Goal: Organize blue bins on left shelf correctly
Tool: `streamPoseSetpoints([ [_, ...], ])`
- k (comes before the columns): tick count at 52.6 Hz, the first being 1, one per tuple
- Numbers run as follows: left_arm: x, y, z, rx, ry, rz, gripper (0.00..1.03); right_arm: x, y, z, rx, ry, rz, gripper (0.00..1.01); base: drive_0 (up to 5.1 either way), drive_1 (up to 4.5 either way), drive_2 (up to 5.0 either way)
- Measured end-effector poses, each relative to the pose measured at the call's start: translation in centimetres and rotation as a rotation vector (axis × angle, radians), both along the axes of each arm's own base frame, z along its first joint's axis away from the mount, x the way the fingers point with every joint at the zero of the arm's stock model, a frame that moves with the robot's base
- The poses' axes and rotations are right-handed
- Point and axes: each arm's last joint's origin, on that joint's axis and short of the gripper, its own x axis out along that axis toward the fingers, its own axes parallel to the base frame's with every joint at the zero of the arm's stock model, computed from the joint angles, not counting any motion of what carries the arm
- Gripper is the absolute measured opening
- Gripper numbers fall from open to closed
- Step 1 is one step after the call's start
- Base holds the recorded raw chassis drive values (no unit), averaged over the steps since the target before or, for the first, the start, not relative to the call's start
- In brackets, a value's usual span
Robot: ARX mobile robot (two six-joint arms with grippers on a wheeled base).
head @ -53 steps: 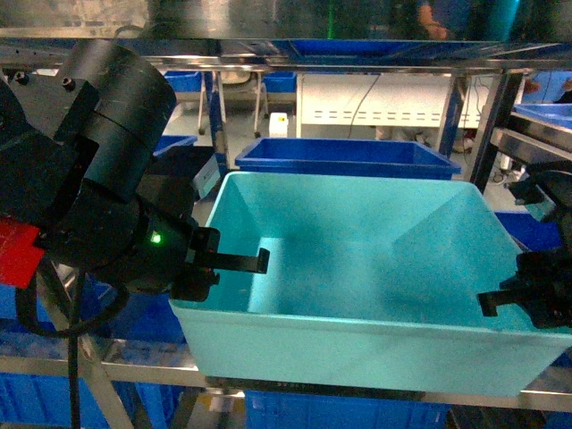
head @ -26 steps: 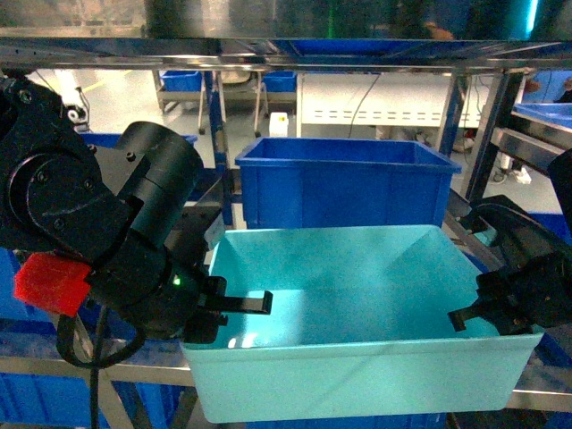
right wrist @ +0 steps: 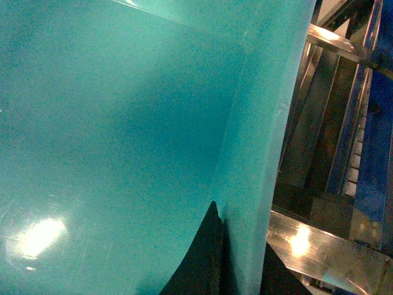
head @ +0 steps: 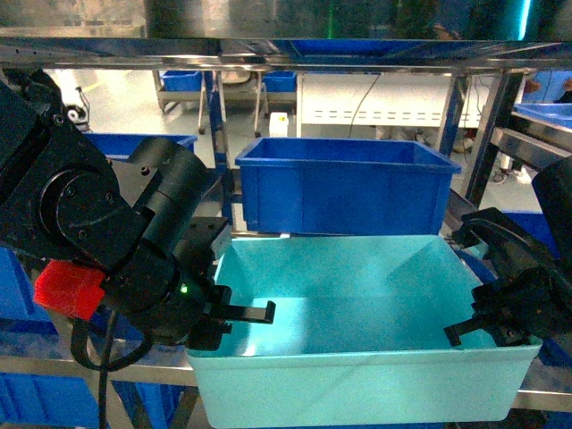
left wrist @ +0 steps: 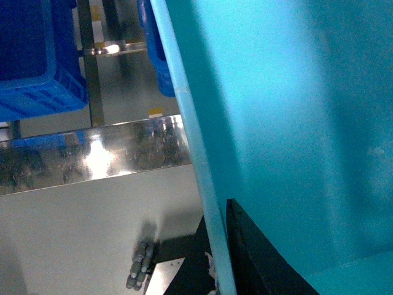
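The light turquoise bin (head: 357, 313) sits between the two tools, its near wall hanging over the front rail of the steel shelf (head: 54, 368). Its interior shows bare plastic floor and walls, with a bright light reflection on the floor close to the left tool.

Directly behind it, farther from both tools, stands a darker royal-blue bin (head: 344, 183) on the same shelf level; only part of its inside can be seen from the head view. More dark blue bins (head: 36, 398) show below the front rail, under the left tool, and others stand in the background.

The left tool (head: 228, 313) is clamped on the turquoise bin's left wall: one black finger (head: 250, 311) reaches over the rim into the bin, and the left wrist view shows a dark finger (left wrist: 258, 264) on the inner face and another just outside the pale rim. The right tool (head: 474, 323) is clamped on the right wall in the same way; the right wrist view shows a black finger (right wrist: 199, 264) pressed flat against the inner face beside the rim.

The turquoise bin is rectangular, with smooth tapered walls and a rolled rim, and it looks shallower than the royal-blue bin behind it. It appears level. The plastic is glossy and uniform in colour, with no visible marks in any view.
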Motion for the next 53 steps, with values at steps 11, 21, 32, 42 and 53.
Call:
streamPoseSetpoints([
  [11, -0.2, 0.1, -0.4, 0.007, 0.003, -0.007, 0.02, -0.4, 0.3, -0.3, -0.009, -0.002, 0.001, 0.02, 0.0, 0.00, 0.0],
  [21, 0.1, 0.0, -0.3, -0.019, 0.014, -0.030, 0.06, -0.4, 0.3, -0.4, -0.060, -0.016, 0.036, 0.21, 0.0, 0.00, 0.0],
  [32, 1.8, -0.9, 1.3, -0.123, -0.067, -0.127, 0.75, 1.2, 0.8, 1.0, -0.051, -0.143, 0.040, 0.91, 0.0, 0.00, 0.0],
  [42, 1.9, -0.7, 4.1, -0.178, -0.191, -0.160, 0.99, 1.6, 2.0, 4.7, 0.018, -0.338, 0.034, 0.98, 0.0, 0.00, 0.0],
  [53, -7.0, 2.6, 8.4, -0.134, -0.451, -0.219, 0.98, -7.8, -1.3, 7.7, 0.142, -0.563, -0.072, 0.98, 0.0, 0.00, 0.0],
])
